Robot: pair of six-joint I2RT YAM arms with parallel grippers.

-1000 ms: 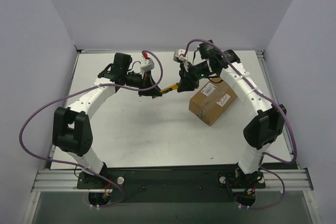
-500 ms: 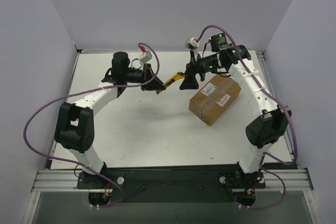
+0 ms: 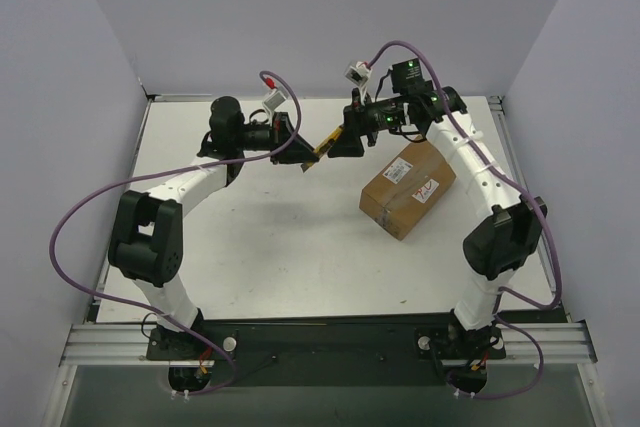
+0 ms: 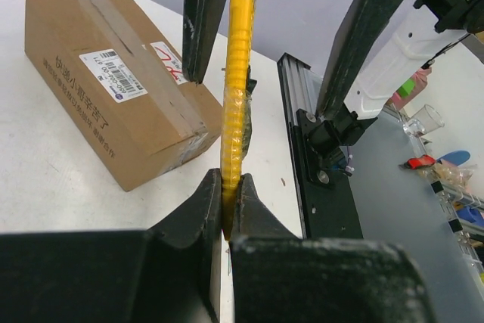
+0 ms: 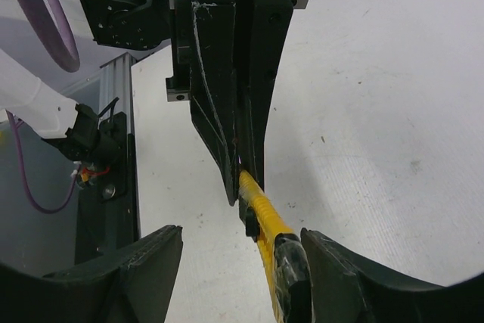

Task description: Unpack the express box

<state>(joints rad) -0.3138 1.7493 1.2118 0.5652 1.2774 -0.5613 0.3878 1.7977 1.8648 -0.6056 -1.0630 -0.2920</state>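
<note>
Top external, left claw [image 3: 301, 158] clamped on yellow knife [image 3: 322, 147], right claw [image 3: 339, 141] apart astride it, express box [image 3: 408, 190] nearby

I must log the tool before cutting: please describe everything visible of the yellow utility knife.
The yellow utility knife is slim, with a ribbed, plastic-looking body and a dark slider. It hangs in the air over the table, apart from the express box. The left claw pinches one end; the open right claw straddles the other, without clear contact.

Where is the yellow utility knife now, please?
In the top view, the knife is far centre, clamped by the left gripper, just left of the express box.
</note>
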